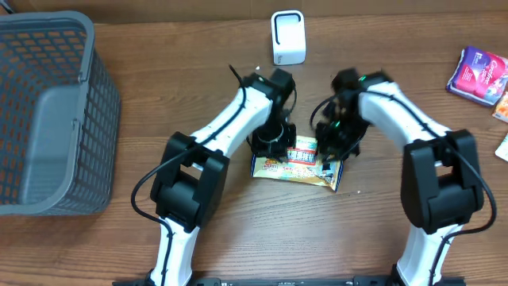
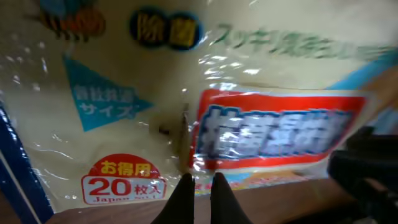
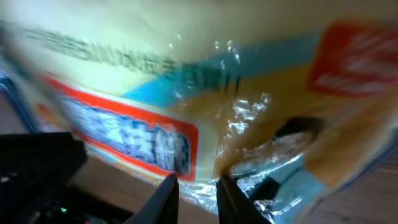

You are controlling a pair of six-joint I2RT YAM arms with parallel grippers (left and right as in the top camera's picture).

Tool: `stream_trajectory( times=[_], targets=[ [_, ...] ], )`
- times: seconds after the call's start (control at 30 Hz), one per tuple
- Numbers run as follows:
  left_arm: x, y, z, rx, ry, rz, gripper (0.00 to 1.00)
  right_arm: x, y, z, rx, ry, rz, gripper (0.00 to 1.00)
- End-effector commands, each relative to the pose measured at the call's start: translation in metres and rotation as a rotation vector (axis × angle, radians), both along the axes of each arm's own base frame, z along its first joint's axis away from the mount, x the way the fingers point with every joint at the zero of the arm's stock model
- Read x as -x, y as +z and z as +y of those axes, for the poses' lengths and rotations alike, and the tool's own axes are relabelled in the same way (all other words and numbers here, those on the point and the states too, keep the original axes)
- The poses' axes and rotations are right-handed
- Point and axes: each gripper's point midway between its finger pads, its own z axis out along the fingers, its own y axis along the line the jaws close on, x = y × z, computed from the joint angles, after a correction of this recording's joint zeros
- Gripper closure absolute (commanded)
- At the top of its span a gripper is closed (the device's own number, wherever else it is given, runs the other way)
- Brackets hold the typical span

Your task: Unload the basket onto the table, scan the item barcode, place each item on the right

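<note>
**Slippery film, two slight grips**

We judge the glossy film could slide from either grip on lifting. The barcode, which we cannot see, might then never face the small white box-shaped scanner (image 1: 287, 36) at far centre. The cream film packet with red and blue print (image 1: 302, 168) lies at centre, nearer than the scanner. The left gripper (image 2: 201, 193) is pressed together at the packet's left end; we cannot tell whether it catches film. The right gripper (image 3: 198, 196), barely parted, pinches crinkled film at the right end.

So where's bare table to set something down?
Bare wood between basket and left arm, and between scanner and pink packs. Crowded mid-table: left arm and right arm meet over the pack.
</note>
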Motion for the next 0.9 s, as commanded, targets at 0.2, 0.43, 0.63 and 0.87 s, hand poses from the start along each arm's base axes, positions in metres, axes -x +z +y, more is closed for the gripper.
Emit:
stream_trajectory(
  times=[0.2, 0.43, 0.63, 0.87],
  targets=[
    [-0.003, -0.024, 0.110, -0.378, 0.177, 0.007, 0.96, 0.012, -0.029, -0.063, 0.266, -0.131, 0.053, 0.79],
    [-0.038, 0.032, 0.124, -0.331, 0.263, -0.072, 0.96, -0.034, 0.018, -0.086, 0.289, -0.177, -0.042, 0.68],
    [-0.051, 0.067, 0.113, -0.246, 0.284, -0.154, 0.49, -0.089, 0.053, -0.079, 0.238, -0.194, -0.246, 0.00],
    [-0.070, 0.060, 0.099, -0.168, 0.254, -0.223, 0.00, -0.121, 0.056, -0.074, 0.208, -0.216, -0.375, 0.00]
  ],
)
